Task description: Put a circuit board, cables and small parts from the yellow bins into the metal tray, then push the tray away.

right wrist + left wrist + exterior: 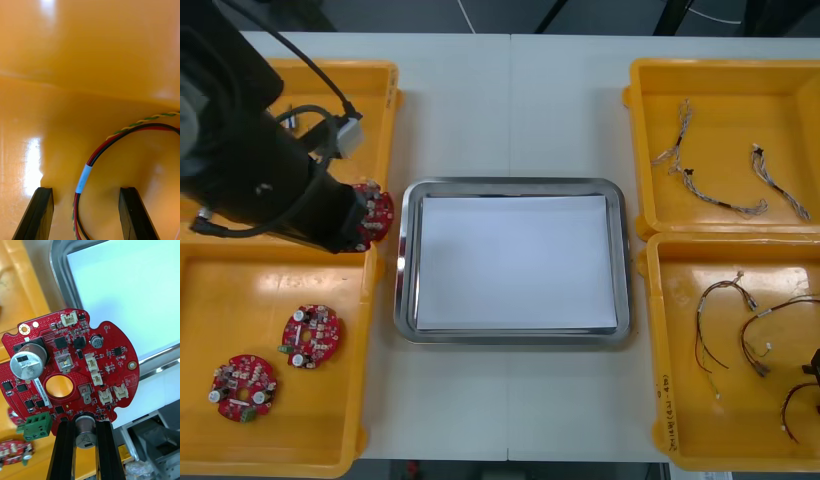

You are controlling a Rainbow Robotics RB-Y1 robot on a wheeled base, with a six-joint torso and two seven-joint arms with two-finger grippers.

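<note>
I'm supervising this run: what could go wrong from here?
The left gripper pinches the round red circuit board only at its edge, so it might tilt or slip before clearing the rim of the shiny metal tray. The right gripper, open astride a red-and-black cable, could snag its loop.

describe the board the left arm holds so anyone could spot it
Find the metal tray mid-table and look off its left rim, where the left yellow bins meet. The round red circuit board there is clamped between the left gripper jaws; the other two boards lie loose in the near bin.
</note>
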